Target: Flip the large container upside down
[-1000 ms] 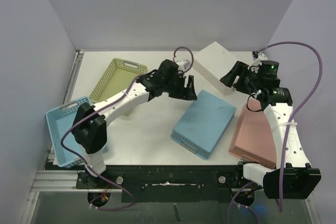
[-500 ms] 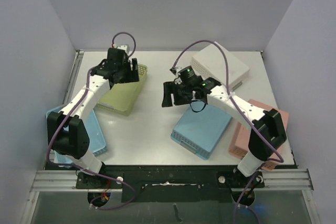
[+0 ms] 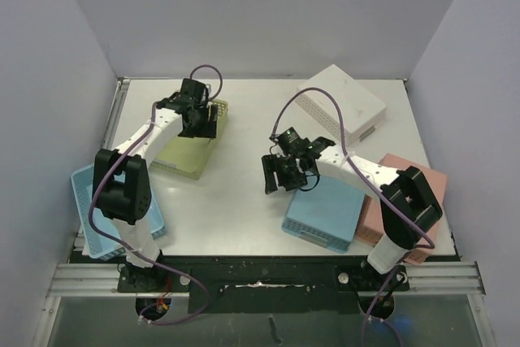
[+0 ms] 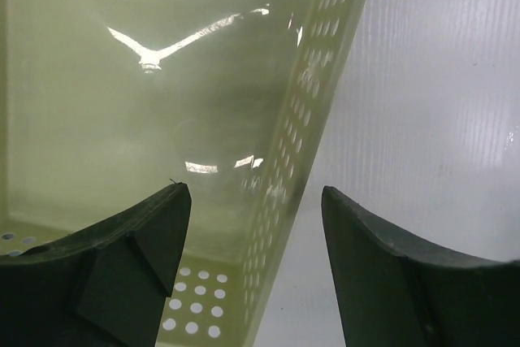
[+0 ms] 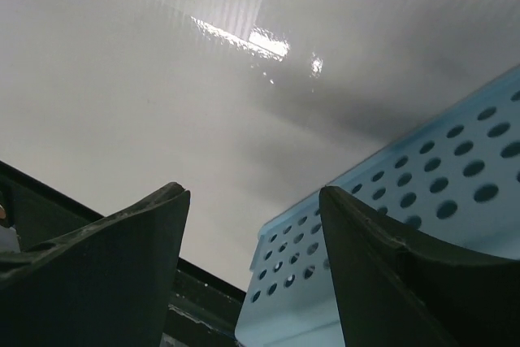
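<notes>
1. Blue bin (image 3: 325, 215) has slid toward the arm bases, bottom up, now against the pink bin (image 3: 406, 194), on the near side of the white box (image 3: 341, 101).
2. Right fingers (image 5: 97, 274) stand apart at its left edge, holding nothing.
3. Green basket (image 3: 188, 152) sits upright, well left of the white box.
4. Left fingers (image 4: 122, 270) are spread, straddling one wall of it.

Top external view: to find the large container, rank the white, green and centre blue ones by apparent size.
Green basket and white container: too alike to rank, the green partly under the left arm.
No smaller: centre blue container, partly under the right arm.
</notes>
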Tool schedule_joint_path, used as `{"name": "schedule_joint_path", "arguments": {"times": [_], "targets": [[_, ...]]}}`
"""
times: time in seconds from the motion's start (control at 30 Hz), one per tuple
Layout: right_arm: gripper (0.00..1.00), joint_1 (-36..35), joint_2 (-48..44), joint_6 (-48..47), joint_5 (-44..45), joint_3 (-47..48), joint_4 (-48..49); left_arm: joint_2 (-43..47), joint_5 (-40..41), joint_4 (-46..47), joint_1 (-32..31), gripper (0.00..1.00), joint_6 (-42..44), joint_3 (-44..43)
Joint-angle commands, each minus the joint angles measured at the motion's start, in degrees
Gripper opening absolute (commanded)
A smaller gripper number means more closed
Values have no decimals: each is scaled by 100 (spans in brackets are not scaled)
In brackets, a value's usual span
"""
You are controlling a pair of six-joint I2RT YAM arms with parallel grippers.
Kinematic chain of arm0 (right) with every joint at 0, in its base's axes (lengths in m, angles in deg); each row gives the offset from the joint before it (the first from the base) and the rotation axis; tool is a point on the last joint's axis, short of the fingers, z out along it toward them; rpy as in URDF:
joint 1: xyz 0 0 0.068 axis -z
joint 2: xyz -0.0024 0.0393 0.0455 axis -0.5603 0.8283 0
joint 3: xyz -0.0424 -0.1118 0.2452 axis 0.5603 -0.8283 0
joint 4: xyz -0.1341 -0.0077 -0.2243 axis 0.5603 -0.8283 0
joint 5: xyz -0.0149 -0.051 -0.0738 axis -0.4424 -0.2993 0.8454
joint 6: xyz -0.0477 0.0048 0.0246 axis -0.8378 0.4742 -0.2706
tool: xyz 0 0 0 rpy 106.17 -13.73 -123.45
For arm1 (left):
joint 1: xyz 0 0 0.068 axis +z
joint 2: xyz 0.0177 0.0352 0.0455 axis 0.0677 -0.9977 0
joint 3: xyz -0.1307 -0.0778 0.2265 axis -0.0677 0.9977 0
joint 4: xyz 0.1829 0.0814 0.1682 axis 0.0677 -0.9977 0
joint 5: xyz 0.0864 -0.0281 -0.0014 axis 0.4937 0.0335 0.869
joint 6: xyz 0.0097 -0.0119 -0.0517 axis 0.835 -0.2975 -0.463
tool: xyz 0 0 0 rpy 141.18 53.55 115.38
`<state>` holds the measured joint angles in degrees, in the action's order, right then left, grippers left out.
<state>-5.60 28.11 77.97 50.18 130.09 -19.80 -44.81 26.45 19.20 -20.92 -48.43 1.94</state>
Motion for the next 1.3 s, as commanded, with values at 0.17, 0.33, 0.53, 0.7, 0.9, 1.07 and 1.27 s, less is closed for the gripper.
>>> {"name": "schedule_joint_path", "arguments": {"times": [0.17, 0.33, 0.53, 0.7, 0.9, 1.07, 1.27], "targets": [[68, 68, -1226, 201, 747, -2, -240, -406, -482, 418, -72, 49, -79, 54], [67, 63, -1377, 152, 1108, 152, -370, -685, -579, 163, -406, 0, 11, -340], [68, 179, -1941, 383, 1636, -7, -263, -488, -1160, -248, -937, 0, 57, -1222], [69, 518, -2486, 450, 1870, -140, -189, -252, -2629, -106, -980, 0, -434, -1847], [70, 1003, -2911, 419, 1767, -295, -134, 206, -5037, 1920, -666, 0, -2277, -1140], [69, 1007, -2830, 559, 1465, -401, -38, 343, -6282, 7253, -140, 0, -6097, 942], [69, 999, -2830, 639, 1345, -489, 135, 250, -6401, 8245, 252, 0, -6929, 1694]]}}
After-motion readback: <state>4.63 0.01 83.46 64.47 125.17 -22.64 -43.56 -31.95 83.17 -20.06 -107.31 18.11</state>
